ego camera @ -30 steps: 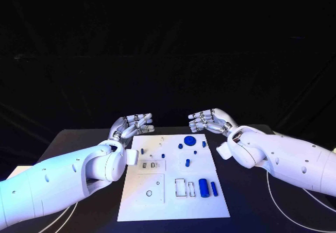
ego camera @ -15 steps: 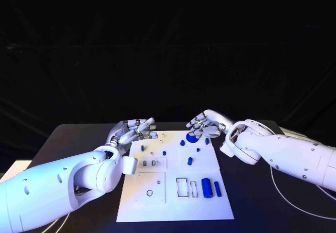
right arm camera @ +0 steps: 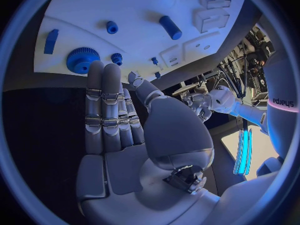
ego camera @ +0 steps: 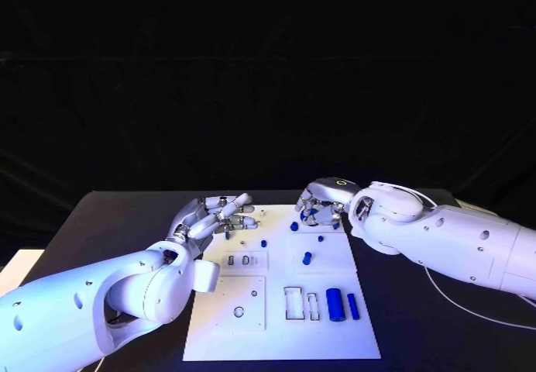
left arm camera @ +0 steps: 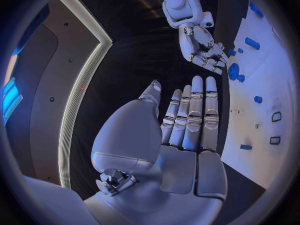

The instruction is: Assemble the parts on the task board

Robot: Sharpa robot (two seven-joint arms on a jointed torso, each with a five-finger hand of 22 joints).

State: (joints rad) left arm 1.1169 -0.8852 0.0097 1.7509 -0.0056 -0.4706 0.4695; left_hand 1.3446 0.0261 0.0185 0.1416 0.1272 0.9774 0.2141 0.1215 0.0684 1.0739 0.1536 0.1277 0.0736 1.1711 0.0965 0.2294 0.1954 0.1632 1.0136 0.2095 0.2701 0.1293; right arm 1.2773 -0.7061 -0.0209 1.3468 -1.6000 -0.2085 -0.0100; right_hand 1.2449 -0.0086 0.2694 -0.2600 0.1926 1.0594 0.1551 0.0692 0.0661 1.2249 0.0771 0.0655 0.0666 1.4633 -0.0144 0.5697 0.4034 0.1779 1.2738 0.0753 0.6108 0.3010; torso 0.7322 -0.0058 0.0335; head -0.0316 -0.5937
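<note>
On the black desk (ego camera: 101, 225) lies the white board (ego camera: 268, 333), its near end bearing a blue cylinder (ego camera: 334, 299) beside a slimmer bar (ego camera: 353, 306). Farther off, the left hand (ego camera: 212, 218) and right hand (ego camera: 321, 203) hover empty, fingers (right arm camera: 103, 100) straight, slightly apart, beside a blue gear (right arm camera: 82, 59).

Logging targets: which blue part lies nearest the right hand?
The blue gear, the larger toothed disc, just beyond the right hand's fingertips at the task board's far edge.
</note>
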